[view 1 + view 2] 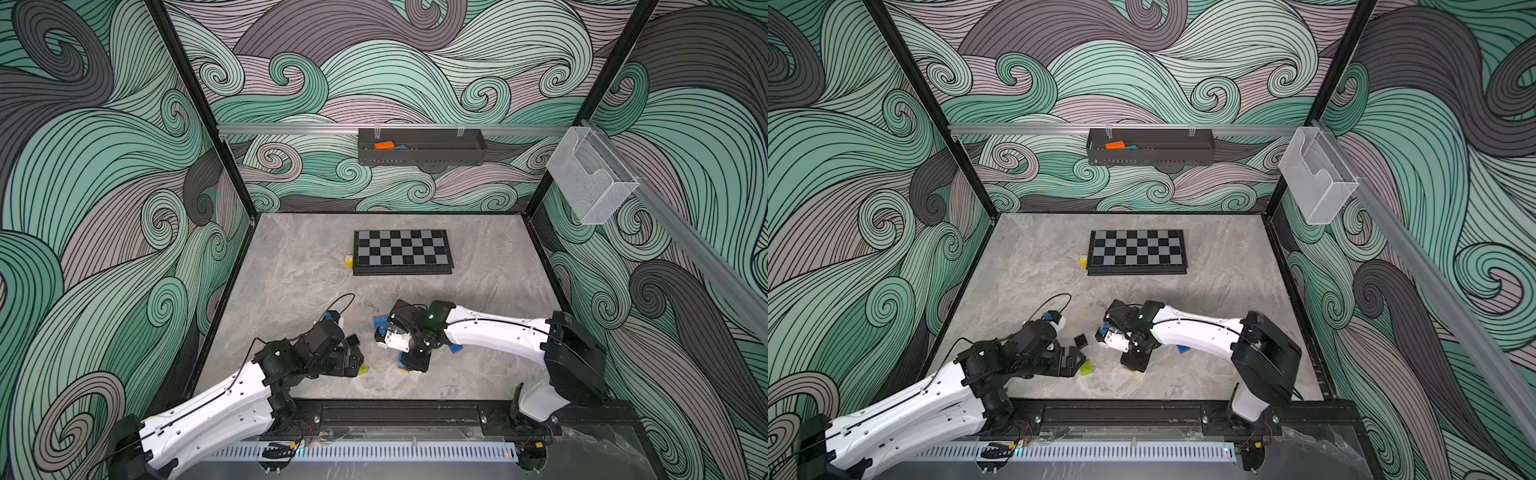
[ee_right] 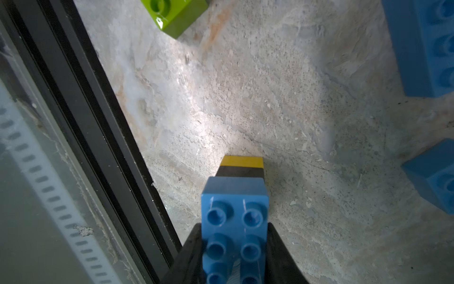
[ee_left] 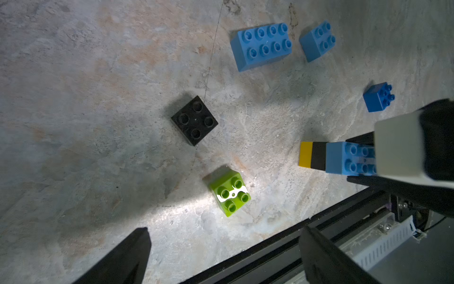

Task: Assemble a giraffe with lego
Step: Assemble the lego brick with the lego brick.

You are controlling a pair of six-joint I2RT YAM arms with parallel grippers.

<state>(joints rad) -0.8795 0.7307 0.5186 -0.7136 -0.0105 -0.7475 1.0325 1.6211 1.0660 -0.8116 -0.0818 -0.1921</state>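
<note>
My right gripper is shut on a long blue brick, which has a black brick and a yellow brick stacked under it. This partial giraffe is upright just above the floor near the front rail. My left gripper hangs open and empty above the floor, close to a lime green brick. A black brick, a long blue brick, a square blue brick and a small darker blue brick lie loose on the floor. In both top views the grippers sit side by side at the front.
A chessboard lies at the back with a yellow die at its left. A black wall tray holds an orange block. A clear holder hangs on the right wall. The black front rail borders the floor.
</note>
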